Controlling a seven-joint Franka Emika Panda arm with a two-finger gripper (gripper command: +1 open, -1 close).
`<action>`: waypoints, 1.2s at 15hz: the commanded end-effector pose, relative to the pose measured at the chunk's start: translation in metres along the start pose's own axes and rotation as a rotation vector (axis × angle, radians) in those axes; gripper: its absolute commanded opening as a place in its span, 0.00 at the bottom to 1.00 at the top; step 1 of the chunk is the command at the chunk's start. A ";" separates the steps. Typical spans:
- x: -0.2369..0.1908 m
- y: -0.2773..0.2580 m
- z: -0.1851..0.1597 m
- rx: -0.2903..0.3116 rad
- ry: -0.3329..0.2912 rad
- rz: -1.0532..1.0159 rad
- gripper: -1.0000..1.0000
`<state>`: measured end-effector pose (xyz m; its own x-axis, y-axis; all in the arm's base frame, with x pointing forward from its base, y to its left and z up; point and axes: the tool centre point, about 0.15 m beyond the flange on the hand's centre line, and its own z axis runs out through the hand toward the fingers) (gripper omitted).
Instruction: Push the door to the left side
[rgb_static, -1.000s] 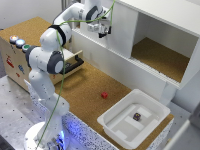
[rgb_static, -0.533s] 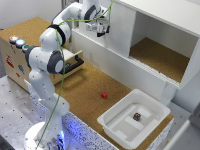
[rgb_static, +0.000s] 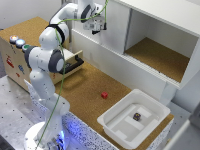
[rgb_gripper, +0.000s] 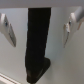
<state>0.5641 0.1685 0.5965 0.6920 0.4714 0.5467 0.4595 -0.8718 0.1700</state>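
A cork-topped table (rgb_static: 85, 92) is filling the scene, with a white cabinet (rgb_static: 165, 35) running along its far side. The door (rgb_static: 114, 22) is sitting over the cabinet's half on the exterior view's left, leaving the other bay open. The gripper (rgb_static: 98, 28) is hanging right at the door's face, around 12 o'clock in the exterior view; in the wrist view its fingers (rgb_gripper: 7, 30) are standing wide apart, gripping nothing. A small red block (rgb_static: 104, 95) is lying near centre, a white bin (rgb_static: 135, 120) at 5 o'clock.
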 end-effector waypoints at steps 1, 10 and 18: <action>0.046 -0.011 0.024 0.020 -0.014 -0.038 1.00; 0.009 -0.003 0.001 -0.046 -0.052 0.029 1.00; -0.032 -0.021 -0.029 -0.040 -0.045 0.033 1.00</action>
<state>0.5539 0.1682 0.5963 0.7160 0.4537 0.5306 0.4454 -0.8821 0.1531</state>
